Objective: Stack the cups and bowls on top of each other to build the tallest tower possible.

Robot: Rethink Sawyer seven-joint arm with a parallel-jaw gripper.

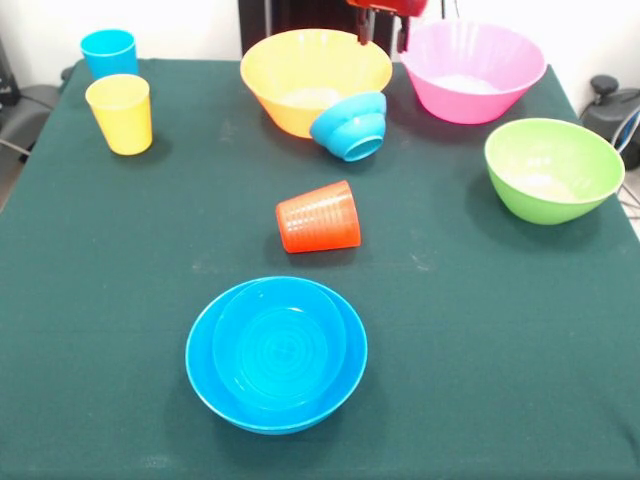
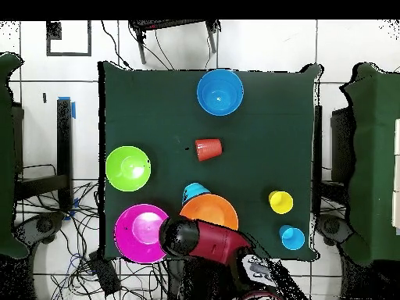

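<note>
Nothing stacked tall yet; pieces are scattered over the green worktop [image 1: 100, 300]. In the front view the jaws [image 1: 382, 30] hang at the far edge, only two dark tips under a red housing showing, a visible gap between them, so spread and holding nothing. They sit over the gap between the yellow-orange bowl [image 1: 300, 70] and the pink bowl [image 1: 470, 70], both upright, each just beside the tips, one to either side in that view. The overhead view shows the arm [image 2: 211, 241] reaching between those same two bowls. A small blue bowl pair [image 1: 350, 125], nested and tipped on its side, leans against the yellow-orange bowl's near wall, base facing the camera side. The orange cup [image 1: 320, 217] lies on its side mid-worktop, long axis running across the picture, wide mouth to the camera's right; well apart from the jaws, toward the camera. The blue bowl stack [image 1: 276, 352], a smaller one nested in a bigger one, sits upright nearest the camera, farthest from the jaws. The green bowl [image 1: 552, 168] is upright at the camera's right. The yellow cup [image 1: 121, 113] and blue cup [image 1: 108, 52] stand upright, just beside each other, far camera-left corner. Likely first pick is one of the two big bowls, closest by far.
</note>
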